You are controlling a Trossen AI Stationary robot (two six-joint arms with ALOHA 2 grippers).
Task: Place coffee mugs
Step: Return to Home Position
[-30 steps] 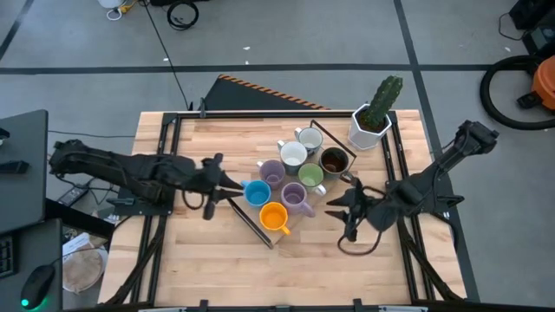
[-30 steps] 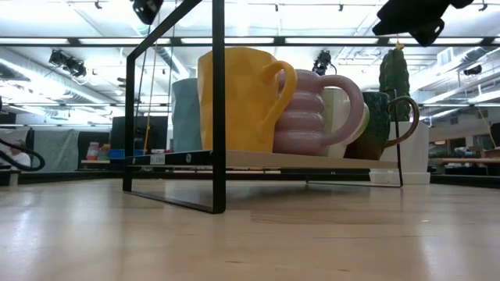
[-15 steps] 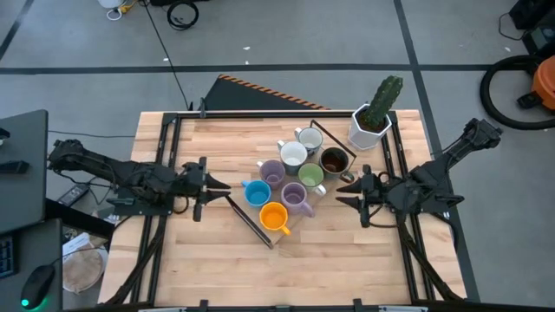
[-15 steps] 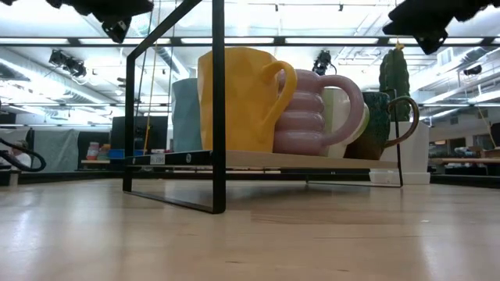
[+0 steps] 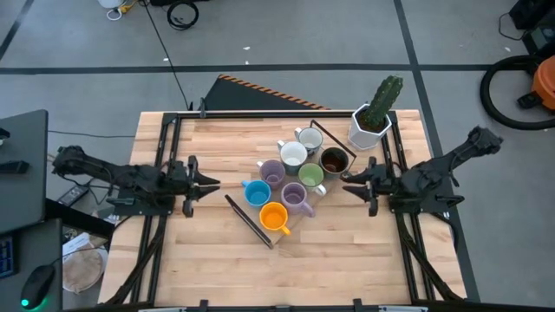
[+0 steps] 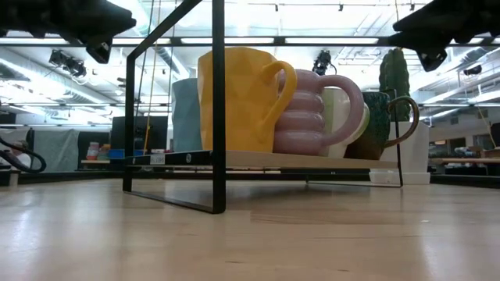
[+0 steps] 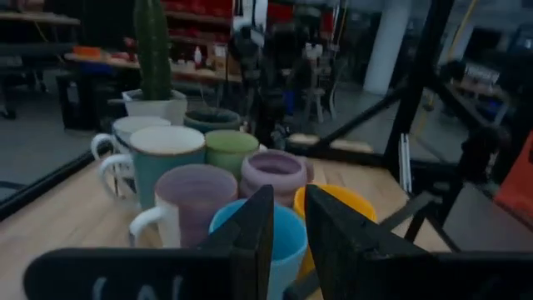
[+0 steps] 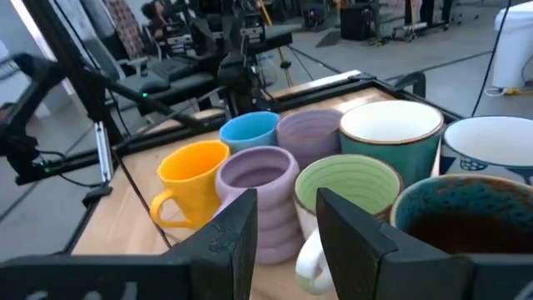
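Eight mugs stand close together on a low black-framed rack with a wooden shelf (image 5: 247, 221) at mid-table: orange (image 5: 274, 217), blue (image 5: 257, 192), two lilac (image 5: 271, 172) (image 5: 295, 198), green (image 5: 311, 176), two white/grey (image 5: 293, 155) (image 5: 309, 138) and dark brown (image 5: 334, 160). All rest upright on their bases. My left gripper (image 5: 206, 181) hovers left of the cluster, pointing at it, with its fingers a narrow gap apart (image 7: 287, 200). My right gripper (image 5: 351, 185) hovers right of it, also narrowly open (image 8: 285, 200). Neither holds anything.
A white faceted pot with a green cactus (image 5: 371, 126) stands at the far right corner, just behind the rack. Black rails run along the table's left and right sides (image 5: 165, 147). Bare wood lies near the front edge (image 5: 277, 269).
Both arms have drawn back from the mugs. The left gripper moved toward the table's left edge. The right gripper moved toward the right edge and somewhat farther back, levelling out. The mugs have stayed where they were.
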